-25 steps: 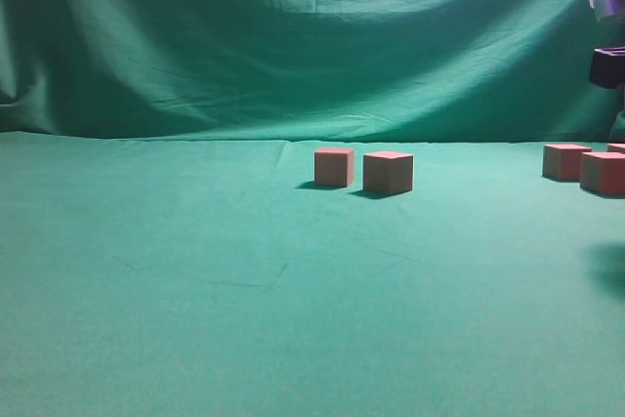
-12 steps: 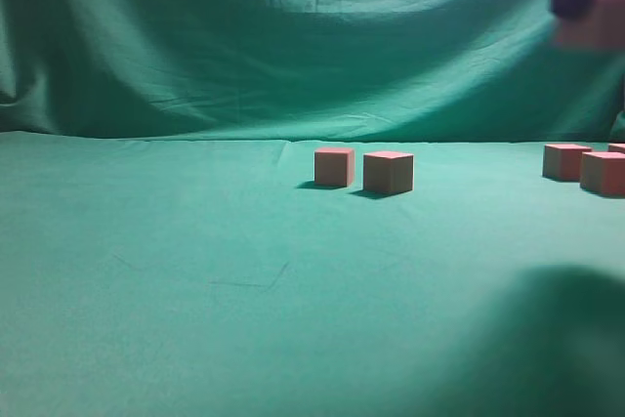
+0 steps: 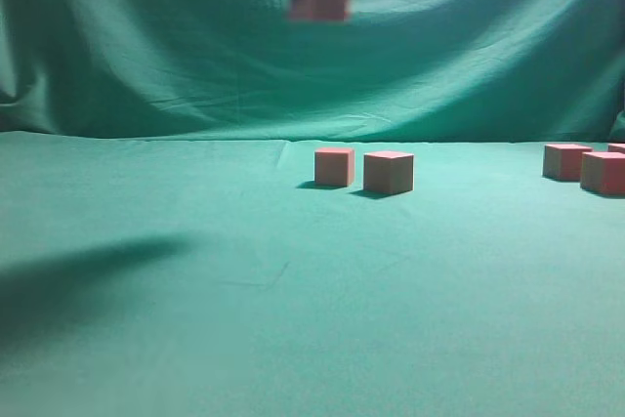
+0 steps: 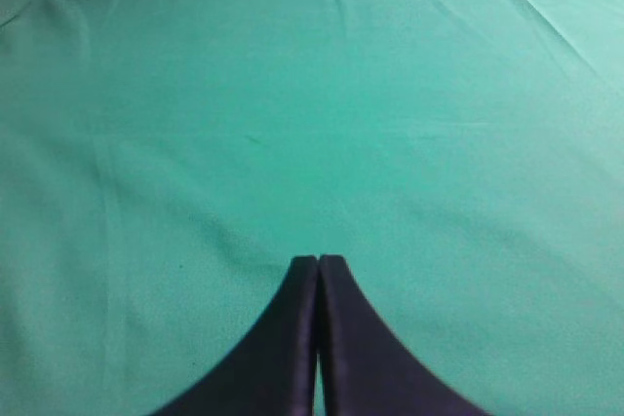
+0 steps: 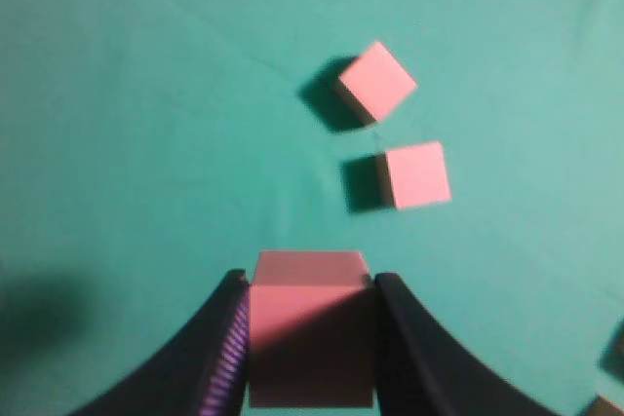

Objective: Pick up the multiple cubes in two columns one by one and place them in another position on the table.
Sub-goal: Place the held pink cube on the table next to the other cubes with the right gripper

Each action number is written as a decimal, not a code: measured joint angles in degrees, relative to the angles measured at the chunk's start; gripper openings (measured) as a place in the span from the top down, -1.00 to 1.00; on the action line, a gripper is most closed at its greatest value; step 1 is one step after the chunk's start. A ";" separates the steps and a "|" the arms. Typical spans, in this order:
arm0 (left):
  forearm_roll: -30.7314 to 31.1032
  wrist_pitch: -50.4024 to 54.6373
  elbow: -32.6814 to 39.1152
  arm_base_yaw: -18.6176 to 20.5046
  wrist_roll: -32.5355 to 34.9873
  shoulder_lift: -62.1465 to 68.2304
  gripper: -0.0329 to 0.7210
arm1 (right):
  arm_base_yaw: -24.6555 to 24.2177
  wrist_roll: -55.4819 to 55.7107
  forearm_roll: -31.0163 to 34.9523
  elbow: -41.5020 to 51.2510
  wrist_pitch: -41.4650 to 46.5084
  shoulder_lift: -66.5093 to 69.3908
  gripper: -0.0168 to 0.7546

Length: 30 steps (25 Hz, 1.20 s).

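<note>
Held cube, high above the green table [image 3: 195, 339].

Right gripper [image 5: 310, 338]: jaws clamped on one pink cube [image 5: 310, 333], blurred at 12 o'clock of the exterior view, clear of the cloth. Pair of cubes [image 3: 363, 170] at table centre, just beside each other, apart; seen at 1 o'clock past the held cube from the right wrist. More cubes [image 3: 586, 165] at 3 o'clock edge. Left gripper [image 4: 318, 262]: jaws together, empty, over bare cloth.
</note>
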 joint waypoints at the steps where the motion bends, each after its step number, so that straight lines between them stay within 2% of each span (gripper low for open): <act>1: 0.00 0.00 0.00 0.00 0.00 0.00 0.91 | 0.74 0.62 -0.25 -3.52 0.44 3.09 0.25; 7: 0.00 0.00 0.00 0.00 0.00 0.00 0.91 | 2.20 4.53 -1.70 -20.86 3.75 18.74 0.25; 11: 0.00 0.00 0.00 0.00 0.00 0.00 0.91 | 2.20 5.37 -2.10 -26.72 4.18 24.85 0.25; 20: 0.00 0.00 0.00 0.00 0.00 0.00 0.91 | -0.13 14.83 -4.41 -27.58 2.10 29.20 0.25; 30: 0.00 0.00 0.00 0.00 0.00 0.00 0.91 | -0.96 17.56 -5.21 -27.80 0.74 31.57 0.25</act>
